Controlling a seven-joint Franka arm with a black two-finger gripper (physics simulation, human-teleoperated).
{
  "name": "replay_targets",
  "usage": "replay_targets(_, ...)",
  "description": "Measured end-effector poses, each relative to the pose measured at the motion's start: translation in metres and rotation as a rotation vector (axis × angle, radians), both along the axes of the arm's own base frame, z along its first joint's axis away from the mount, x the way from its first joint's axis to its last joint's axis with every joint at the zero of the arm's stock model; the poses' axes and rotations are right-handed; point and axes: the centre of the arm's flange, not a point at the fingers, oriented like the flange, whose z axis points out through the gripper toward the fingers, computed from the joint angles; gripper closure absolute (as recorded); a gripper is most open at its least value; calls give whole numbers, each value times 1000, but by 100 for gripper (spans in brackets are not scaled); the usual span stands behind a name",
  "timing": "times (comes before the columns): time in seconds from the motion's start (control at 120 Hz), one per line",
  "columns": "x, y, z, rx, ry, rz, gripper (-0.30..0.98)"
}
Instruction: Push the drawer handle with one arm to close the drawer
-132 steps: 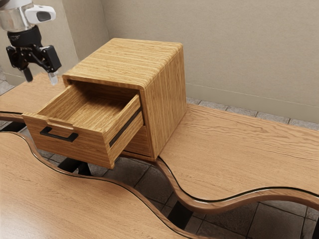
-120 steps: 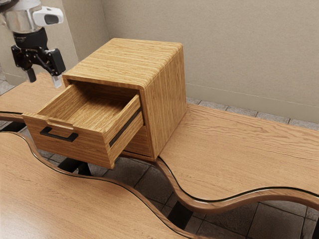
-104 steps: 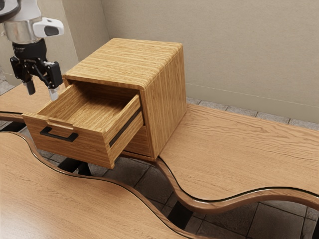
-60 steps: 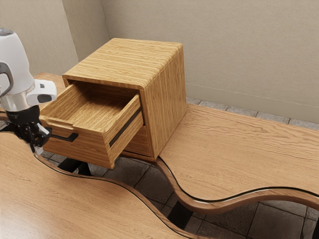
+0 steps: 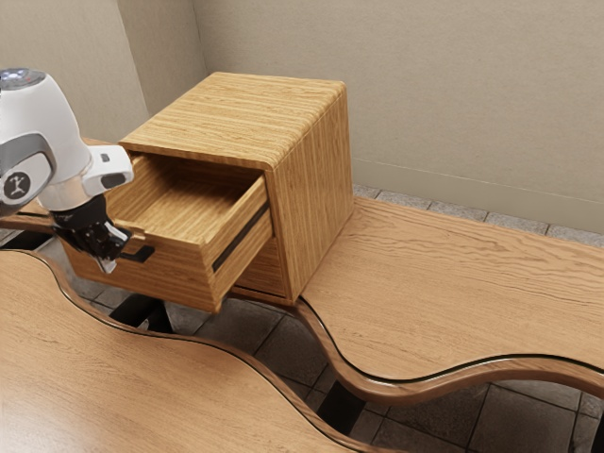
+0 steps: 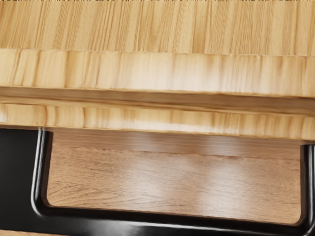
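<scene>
Spreading across the lower left of the exterior view, the near tabletop (image 5: 123, 396) lay closest to you. Beyond it, at the left of the frame, your gripper (image 5: 111, 263) was at the front of the pulled-out drawer (image 5: 179, 280), overlapping the left part of its black handle (image 5: 142, 254); the handle's other end showed just to the right. You couldn't tell how far open the gripper was, or whether it gripped the handle. Behind stood the wooden cabinet (image 5: 321, 170), then the wall (image 5: 453, 94).
</scene>
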Motion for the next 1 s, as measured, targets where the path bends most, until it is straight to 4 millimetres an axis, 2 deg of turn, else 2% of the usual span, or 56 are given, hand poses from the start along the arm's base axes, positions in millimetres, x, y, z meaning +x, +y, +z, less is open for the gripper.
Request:
replay_targets(0.167, 28, 2, 2, 2, -20, 3, 78)
replay_targets(0.392, 81, 6, 1, 0, -18, -10, 78)
replay_targets(0.742, 144, 4, 9, 9, -40, -67, 79)
replay_targets(1.0, 190, 3, 5, 17, -46, -108, 79)
